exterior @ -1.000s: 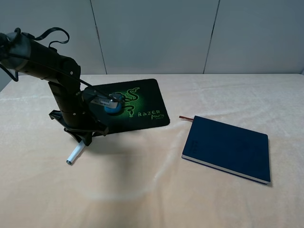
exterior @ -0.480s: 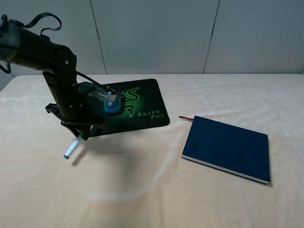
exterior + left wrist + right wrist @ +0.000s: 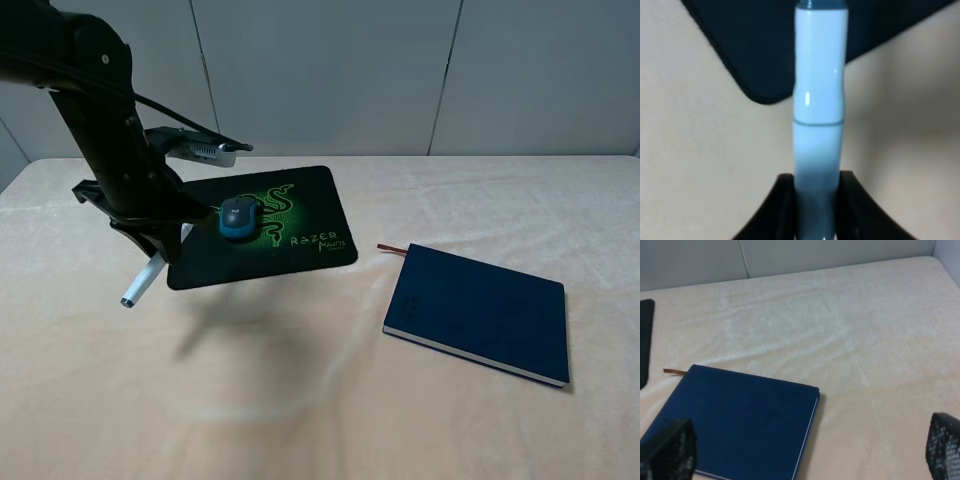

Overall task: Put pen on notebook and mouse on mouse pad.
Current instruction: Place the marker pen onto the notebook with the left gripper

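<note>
Pen [image 3: 142, 281], seemingly aloft, beside mouse pad [image 3: 305, 200]

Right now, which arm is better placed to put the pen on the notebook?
Left: the left gripper is shut on the pen, held aloft. The right gripper is open and empty, facing the notebook.

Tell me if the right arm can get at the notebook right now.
Probably yes: the notebook lies bare in front of the right gripper, whose jaws stand wide open, with nothing in between.
</note>
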Action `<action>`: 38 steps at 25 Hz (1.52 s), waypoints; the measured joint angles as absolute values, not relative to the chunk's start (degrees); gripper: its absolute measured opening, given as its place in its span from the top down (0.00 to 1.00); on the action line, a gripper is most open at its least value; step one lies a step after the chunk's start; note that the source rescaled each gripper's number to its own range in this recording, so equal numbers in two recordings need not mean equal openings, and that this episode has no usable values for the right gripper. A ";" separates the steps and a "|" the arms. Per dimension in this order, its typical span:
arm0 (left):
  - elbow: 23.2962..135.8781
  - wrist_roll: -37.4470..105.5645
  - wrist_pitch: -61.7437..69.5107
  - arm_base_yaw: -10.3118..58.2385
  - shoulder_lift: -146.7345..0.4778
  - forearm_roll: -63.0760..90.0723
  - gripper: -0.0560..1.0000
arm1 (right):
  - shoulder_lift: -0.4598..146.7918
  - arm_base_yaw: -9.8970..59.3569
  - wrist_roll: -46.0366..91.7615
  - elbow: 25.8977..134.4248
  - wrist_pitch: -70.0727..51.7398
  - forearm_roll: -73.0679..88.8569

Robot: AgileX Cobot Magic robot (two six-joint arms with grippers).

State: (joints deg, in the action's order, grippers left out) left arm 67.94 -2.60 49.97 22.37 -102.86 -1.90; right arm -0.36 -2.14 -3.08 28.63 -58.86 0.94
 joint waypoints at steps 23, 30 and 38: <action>110.82 1.92 65.83 39.47 -124.48 6.13 0.95 | -0.36 -2.14 -3.08 28.63 -58.86 0.99; 130.23 3.37 66.55 45.72 -138.21 6.13 0.95 | -0.36 -2.14 -3.08 28.63 -58.86 1.00; 139.18 8.69 66.45 50.38 -145.15 6.08 0.95 | -0.36 -2.14 -3.08 28.63 -58.86 1.06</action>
State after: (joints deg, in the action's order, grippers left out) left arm 139.18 8.69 66.45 50.38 -145.15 6.08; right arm -0.36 -2.14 -3.08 28.63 -58.86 1.06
